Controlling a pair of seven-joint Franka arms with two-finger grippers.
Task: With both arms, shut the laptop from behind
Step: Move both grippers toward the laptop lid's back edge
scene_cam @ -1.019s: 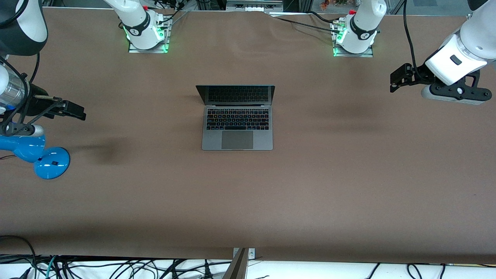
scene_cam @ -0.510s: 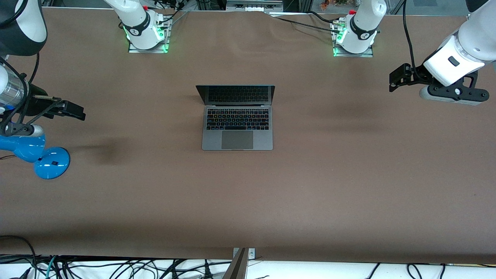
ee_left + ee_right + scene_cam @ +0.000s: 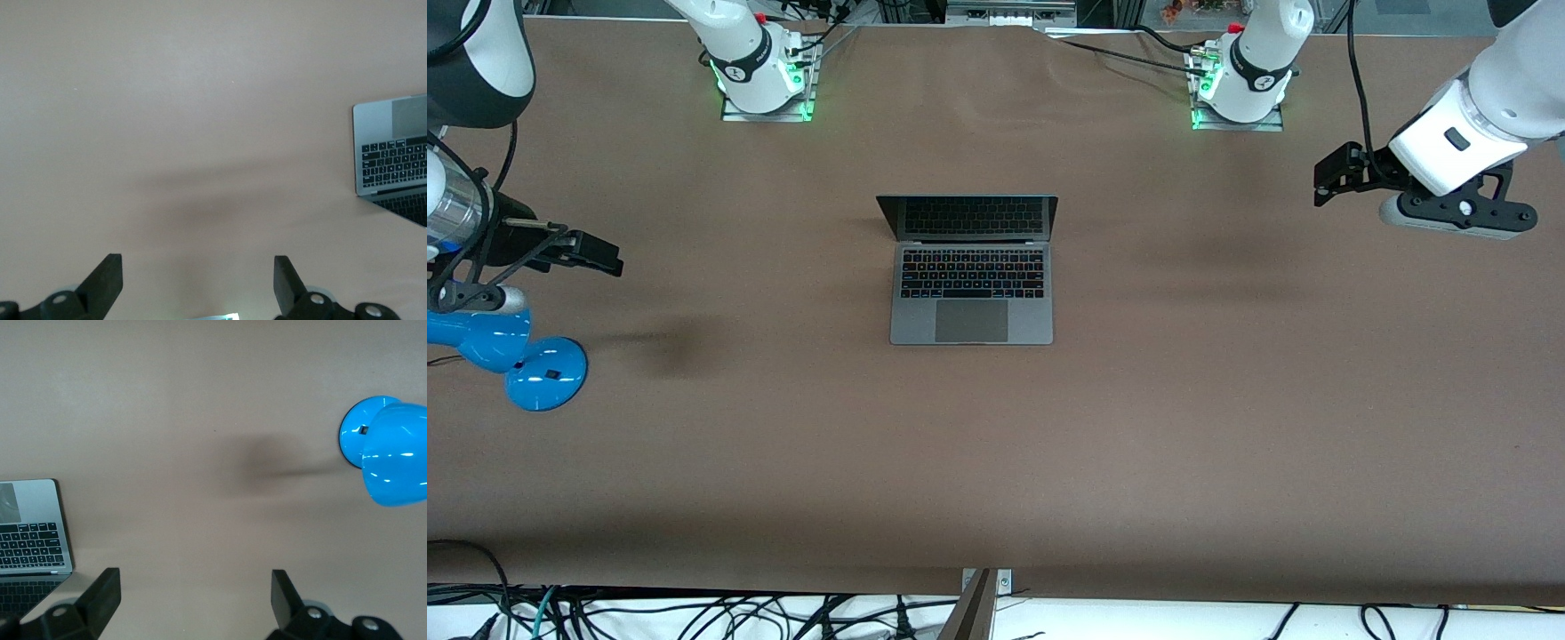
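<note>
Because the laptop (image 3: 971,271) sits open in the middle of the worktop (image 3: 1227,400), with its screen standing on the side toward the robots' bases and its keyboard toward the front camera, both claws have a long way to travel inward before either can touch the lid. The left claw (image 3: 1332,176) hangs over the left arm's end of the worktop, its fingers spread wide and holding nothing, as the left wrist view shows with bare cloth between them (image 3: 193,280). The right claw (image 3: 596,254) hangs over the right arm's end, just above the blue desk lamp (image 3: 511,356), and is likewise spread and empty (image 3: 193,600).

The two stand at roughly equal reach from the laptop, one on each side, so neither arm is clearly the nearer. The lid's top edge runs along the line joining the two arms' ends of the worktop. My reading is that each claw must come in toward the centre and arrive over the strip of worktop between the bases and the screen, then press the lid toward the front camera.
</note>
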